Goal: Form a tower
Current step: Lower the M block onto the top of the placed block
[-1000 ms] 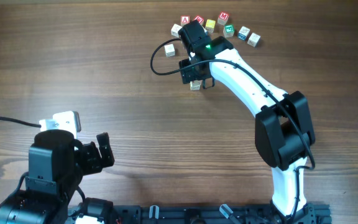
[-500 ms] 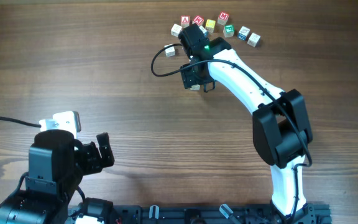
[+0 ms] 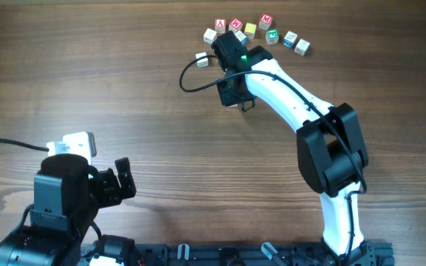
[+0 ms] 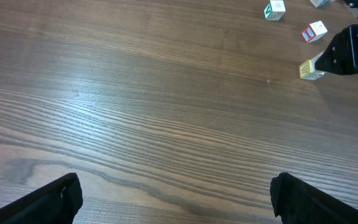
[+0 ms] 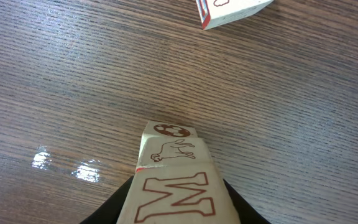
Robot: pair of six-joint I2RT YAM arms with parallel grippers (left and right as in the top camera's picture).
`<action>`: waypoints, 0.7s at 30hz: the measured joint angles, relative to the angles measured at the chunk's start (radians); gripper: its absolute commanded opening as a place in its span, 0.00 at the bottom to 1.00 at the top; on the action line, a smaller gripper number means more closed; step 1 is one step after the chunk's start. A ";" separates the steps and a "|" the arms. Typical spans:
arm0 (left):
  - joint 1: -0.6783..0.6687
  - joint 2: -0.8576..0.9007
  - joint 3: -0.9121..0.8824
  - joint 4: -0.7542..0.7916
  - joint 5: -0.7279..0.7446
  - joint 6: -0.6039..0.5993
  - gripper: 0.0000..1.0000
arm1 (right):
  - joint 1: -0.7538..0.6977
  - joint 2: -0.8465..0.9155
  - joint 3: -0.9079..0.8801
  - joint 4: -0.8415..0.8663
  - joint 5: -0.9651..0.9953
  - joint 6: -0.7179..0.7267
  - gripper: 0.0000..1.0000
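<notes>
- Evidently the right gripper (image 5: 178, 182) pinches the M cube (image 5: 169, 198), its fingers (image 5: 107, 214) pressed against the sides.
- That cube seems to sit on a dog-picture cube (image 5: 169, 149), a 2-cube tower (image 4: 311, 68) near 12 o'clock on the table (image 3: 87, 74).
- Risk: an off-centre squeeze or sideways drag could topple it.
- The left gripper (image 4: 176, 199) is spread wide, at 7 o'clock.

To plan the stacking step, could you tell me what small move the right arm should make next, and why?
Probably opening the fingers, then backing away. The right pincer appears closed against both sides of the M block, which sits on the block with the dog drawing. Letting go first should leave the M block on the tower without dragging that lower block.
</notes>
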 measured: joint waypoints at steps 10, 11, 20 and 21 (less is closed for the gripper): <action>0.000 0.000 0.000 0.000 0.000 0.000 1.00 | 0.000 0.000 0.000 -0.001 0.000 0.000 0.28; 0.000 0.000 0.000 0.000 0.000 0.000 1.00 | 0.000 0.000 0.000 -0.001 0.000 0.000 0.28; 0.000 0.000 0.000 0.000 0.000 0.000 1.00 | 0.000 0.000 0.000 -0.003 -0.003 0.000 0.27; 0.000 0.000 0.000 0.000 0.000 0.000 1.00 | 0.000 0.000 0.000 -0.003 -0.005 0.000 0.27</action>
